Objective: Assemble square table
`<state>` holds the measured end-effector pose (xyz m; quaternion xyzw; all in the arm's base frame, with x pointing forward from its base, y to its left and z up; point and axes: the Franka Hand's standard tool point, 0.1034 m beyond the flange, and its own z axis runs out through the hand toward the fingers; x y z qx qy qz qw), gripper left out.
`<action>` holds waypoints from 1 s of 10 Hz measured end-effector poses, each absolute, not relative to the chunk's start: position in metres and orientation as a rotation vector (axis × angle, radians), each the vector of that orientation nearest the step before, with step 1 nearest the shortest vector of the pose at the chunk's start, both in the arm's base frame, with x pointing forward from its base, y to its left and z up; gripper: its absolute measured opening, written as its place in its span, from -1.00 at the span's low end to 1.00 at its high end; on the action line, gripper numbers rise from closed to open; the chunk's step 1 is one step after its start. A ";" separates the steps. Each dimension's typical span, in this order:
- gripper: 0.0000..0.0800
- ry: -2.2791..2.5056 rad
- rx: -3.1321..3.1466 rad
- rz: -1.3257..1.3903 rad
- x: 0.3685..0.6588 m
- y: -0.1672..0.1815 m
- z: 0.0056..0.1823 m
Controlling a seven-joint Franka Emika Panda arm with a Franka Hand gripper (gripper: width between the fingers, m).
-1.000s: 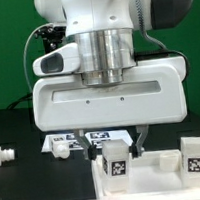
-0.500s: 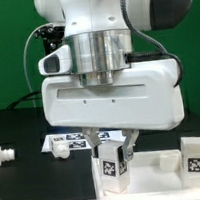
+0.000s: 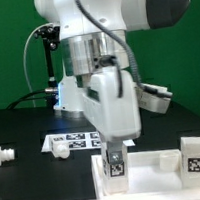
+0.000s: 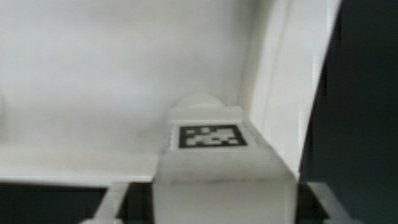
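The white square tabletop [image 3: 148, 171] lies at the front. A short white leg [image 3: 116, 167] with a black-and-white tag stands upright in its corner socket on the exterior view's left. My gripper [image 3: 115, 150] reaches down over this leg and is shut on its upper part. In the wrist view the leg [image 4: 214, 140] fills the space between my fingers [image 4: 121, 202], with the tabletop [image 4: 107, 90] beneath it. A second tagged leg [image 3: 192, 155] stands at the tabletop's corner on the exterior view's right.
The marker board [image 3: 77, 141] lies flat on the black table behind the tabletop. A small white part [image 3: 4, 155] lies at the exterior view's far left. A black stand [image 3: 50, 63] rises at the back before a green wall.
My fingers have closed in from wide open onto the leg. The hand has then turned about its vertical axis, so its broad face no longer faces the camera.
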<state>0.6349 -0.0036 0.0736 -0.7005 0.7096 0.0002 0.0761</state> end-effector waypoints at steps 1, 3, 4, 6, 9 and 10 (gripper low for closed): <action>-0.29 2.150 -2.073 0.003 0.635 -0.004 0.074; -0.29 2.051 -2.184 -0.012 0.634 -0.003 0.073; 0.10 1.883 -2.349 -0.031 0.634 0.000 0.073; 0.58 1.458 -2.651 -0.058 0.635 0.006 0.073; 0.62 1.171 -2.799 -0.069 0.634 0.008 0.072; 0.62 1.064 -2.844 -0.075 0.634 0.007 0.072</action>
